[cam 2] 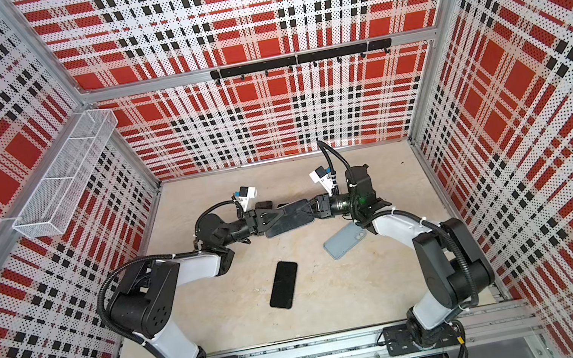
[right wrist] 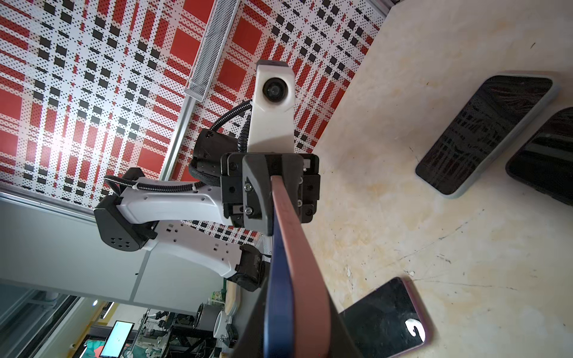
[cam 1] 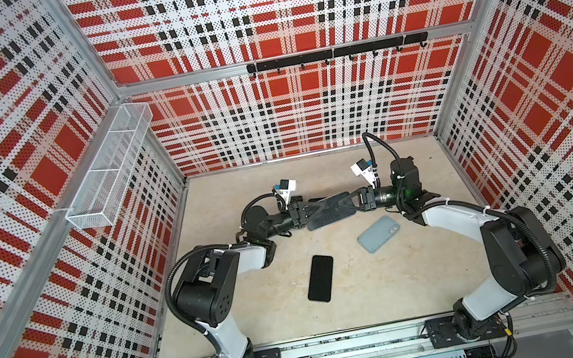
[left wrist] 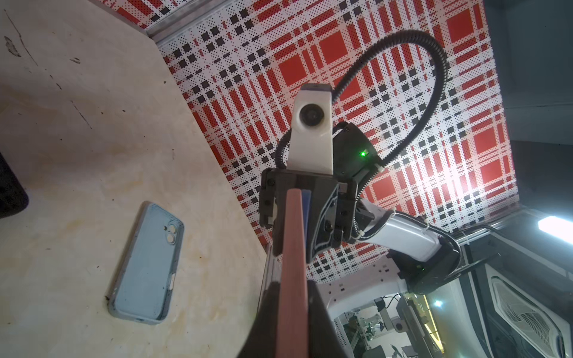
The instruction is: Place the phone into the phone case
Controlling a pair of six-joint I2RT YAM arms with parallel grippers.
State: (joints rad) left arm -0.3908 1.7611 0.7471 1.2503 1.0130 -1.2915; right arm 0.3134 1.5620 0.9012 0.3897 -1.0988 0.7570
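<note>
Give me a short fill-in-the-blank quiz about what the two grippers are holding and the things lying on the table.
The left gripper is ____ on one end of the held phone; the right gripper clamps the other end.
The loose case on the table is light ____.
In both top views the black phone lies to the ____ of that case.
Missing words: shut, blue, left.

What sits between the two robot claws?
A dark phone, gripped at either end by the left gripper and the right gripper, as seen in both top views.
</note>
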